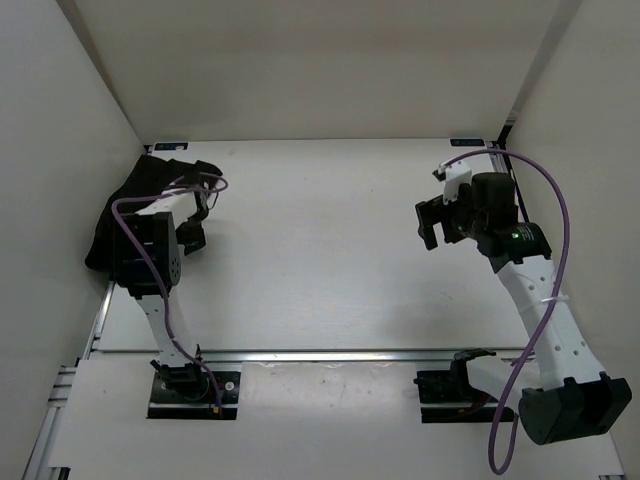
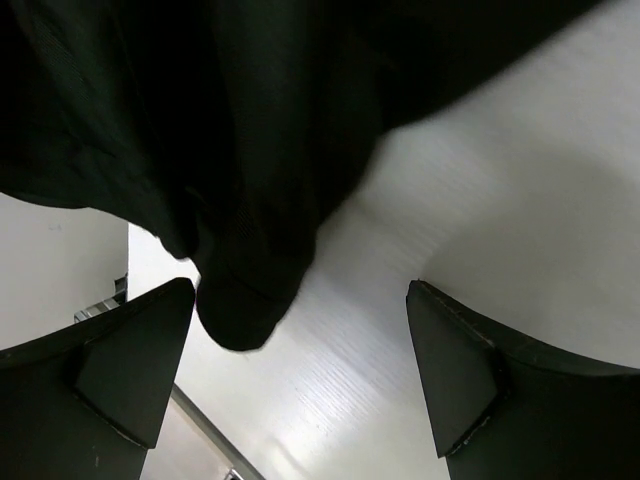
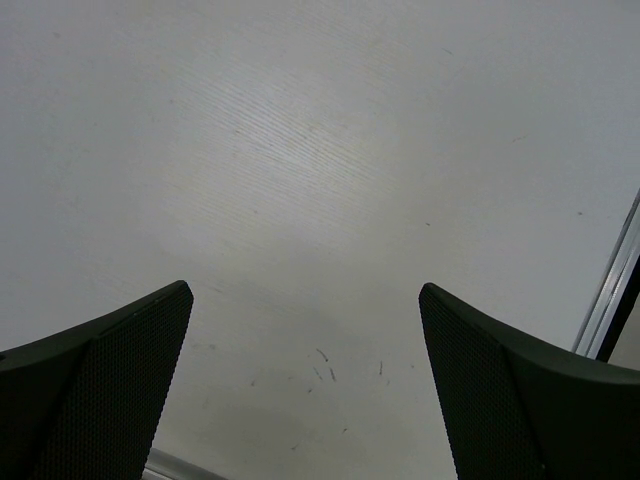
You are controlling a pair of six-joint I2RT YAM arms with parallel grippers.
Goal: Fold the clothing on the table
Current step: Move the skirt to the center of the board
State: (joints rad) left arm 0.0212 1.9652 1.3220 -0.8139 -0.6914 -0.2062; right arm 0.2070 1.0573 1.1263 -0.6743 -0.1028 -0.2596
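While the clothing (image 2: 250, 150) bunches just ahead of the left gripper (image 2: 300, 300), one lobe between its spread, empty jaws, and the right gripper (image 3: 305, 300) gapes above the table (image 3: 300, 150), the first grasp seems pending: clamp fabric, then drag it flat.

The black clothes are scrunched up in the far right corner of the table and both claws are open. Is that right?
Not quite. The clothing sits scrunched in the far left corner of the table, as the top external view shows. The left gripper and right gripper are both open, as you said.
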